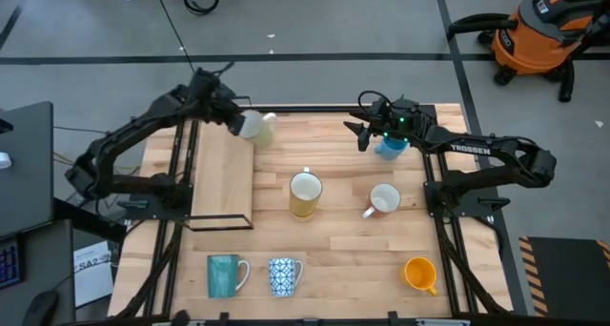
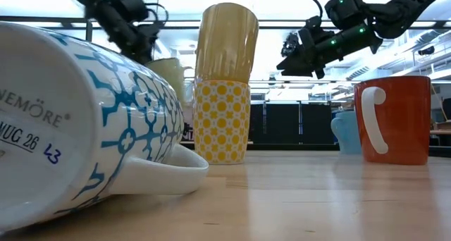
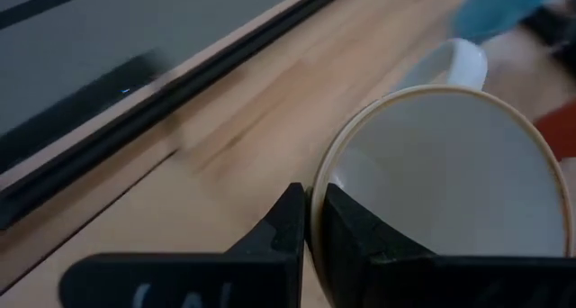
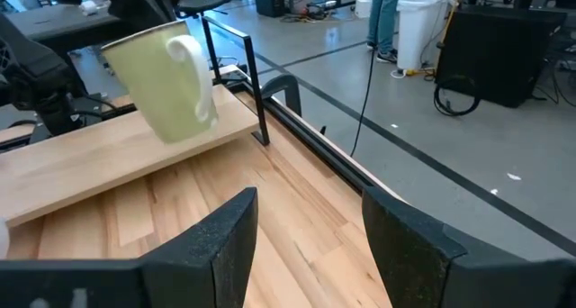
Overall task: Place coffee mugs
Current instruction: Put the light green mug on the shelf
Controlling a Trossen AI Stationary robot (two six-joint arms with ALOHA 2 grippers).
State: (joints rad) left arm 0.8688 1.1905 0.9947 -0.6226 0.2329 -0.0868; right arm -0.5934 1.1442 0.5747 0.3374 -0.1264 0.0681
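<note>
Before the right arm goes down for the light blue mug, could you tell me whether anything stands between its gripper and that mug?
Nothing visible does. The right gripper hangs open right over the light blue mug at the table's far edge. The nearest other mug, the red mug, lies well clear toward the front.

Your wooden bench (image 1: 334,259) carries a raised shelf (image 1: 221,173) just under the left fingers (image 1: 232,122). Standing on it you have a light blue mug (image 1: 390,147) below the right gripper (image 1: 364,133); yellow (image 1: 305,193), red (image 1: 384,200), teal (image 1: 224,275), patterned (image 1: 283,275) and orange (image 1: 419,273) mugs sit well apart from both.
</note>
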